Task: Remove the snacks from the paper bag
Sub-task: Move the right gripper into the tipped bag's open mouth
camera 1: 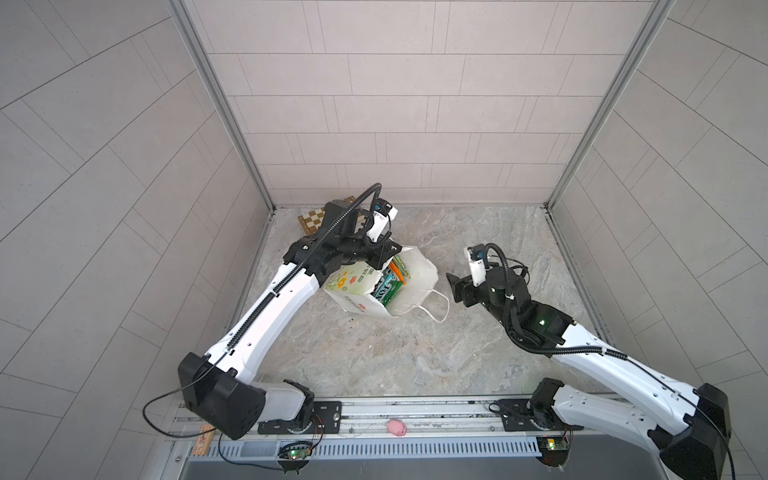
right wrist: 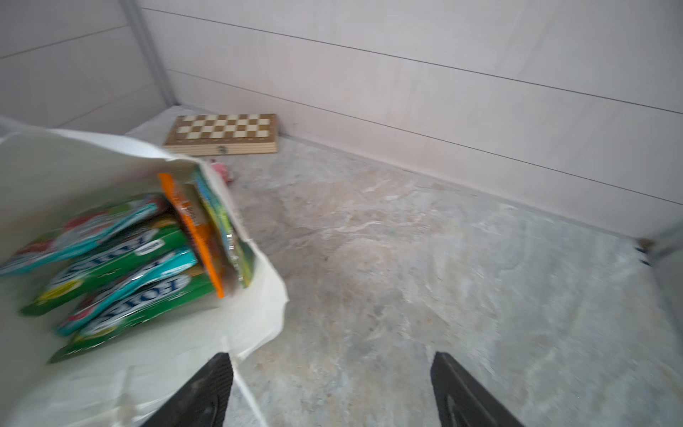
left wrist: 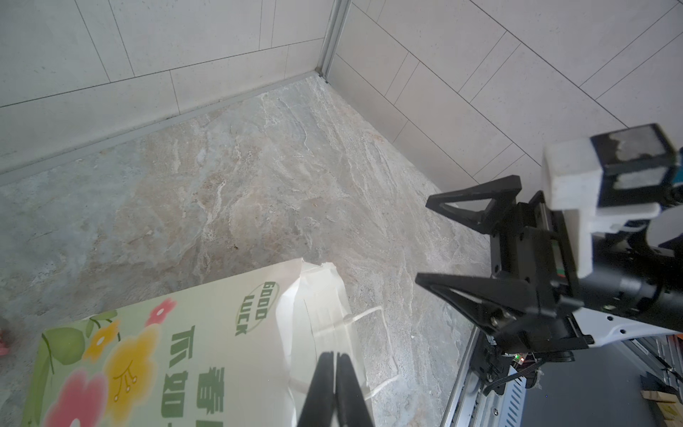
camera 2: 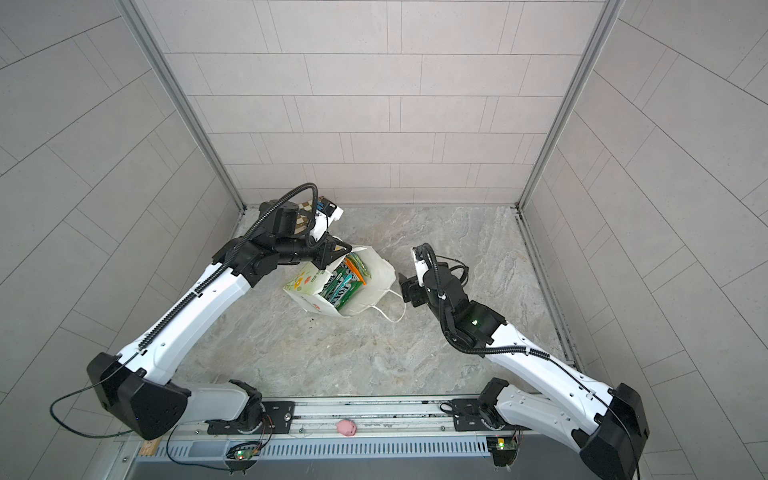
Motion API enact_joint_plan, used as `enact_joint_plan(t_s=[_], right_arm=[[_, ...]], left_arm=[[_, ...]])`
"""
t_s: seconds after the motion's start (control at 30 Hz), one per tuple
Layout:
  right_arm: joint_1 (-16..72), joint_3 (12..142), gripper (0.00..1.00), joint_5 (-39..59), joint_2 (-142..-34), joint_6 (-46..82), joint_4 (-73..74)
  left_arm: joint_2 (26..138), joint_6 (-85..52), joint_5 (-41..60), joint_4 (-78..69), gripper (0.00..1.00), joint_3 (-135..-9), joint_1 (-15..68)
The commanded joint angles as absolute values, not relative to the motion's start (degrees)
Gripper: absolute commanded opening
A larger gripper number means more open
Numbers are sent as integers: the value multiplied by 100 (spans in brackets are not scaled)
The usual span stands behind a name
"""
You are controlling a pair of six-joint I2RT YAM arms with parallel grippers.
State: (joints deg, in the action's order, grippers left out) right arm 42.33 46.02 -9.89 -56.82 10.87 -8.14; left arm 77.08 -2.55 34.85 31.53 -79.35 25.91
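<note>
**Snacks packed in the paper bag on a marbled worktop**

We see a worktop of grey-beige marbled stone. It is closed in on three sides by walls of pale oblong tiles, with metal posts in the two back corners. Along the front edge runs a metal rail that carries both arm bases.

The paper bag sits a little left of the middle of the worktop. Its mouth gapes up and toward the right arm, its flower-printed face is turned to the left, and its right wall slumps outward. All the snacks we can see are inside it: green, teal and orange packets, on edge and leaning on one another. One white cord handle lies on the stone between the bag and the right arm.

The left fingers are pressed together with no gap. They sit at the back corner of the bag's mouth, against its white side wall, and we cannot tell whether paper is caught between them. The right fingers are spread wide and hold nothing. They hang just beside the slumped wall, and one of them overlaps its edge in the right wrist view.

A folding chessboard lies in the back left corner; in both top views the left arm covers most of it. A small pink toy, blurred, lies between the chessboard and the bag. Another pink toy sits on the rail, and a wooden block lies near the rail's left end. The left arm also crosses the bag's upper left edge.
</note>
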Motion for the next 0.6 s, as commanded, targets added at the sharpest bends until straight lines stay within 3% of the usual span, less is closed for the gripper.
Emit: enact_joint_plan(t_s=[0.0,0.2,0.57], right_arm=[[4471,4837,83,377,-6014,819,-743],[4895,5331,71,566,-7076,633,-586],[5714,5448,71,62,-8271,704,235]], left_arm=[[7464,-202,3509,3060,0,-7862,2653],[7274,-98,3517,2941,0,-7686,2684],[7252,-105,3429,2874,0,-7636,2682]])
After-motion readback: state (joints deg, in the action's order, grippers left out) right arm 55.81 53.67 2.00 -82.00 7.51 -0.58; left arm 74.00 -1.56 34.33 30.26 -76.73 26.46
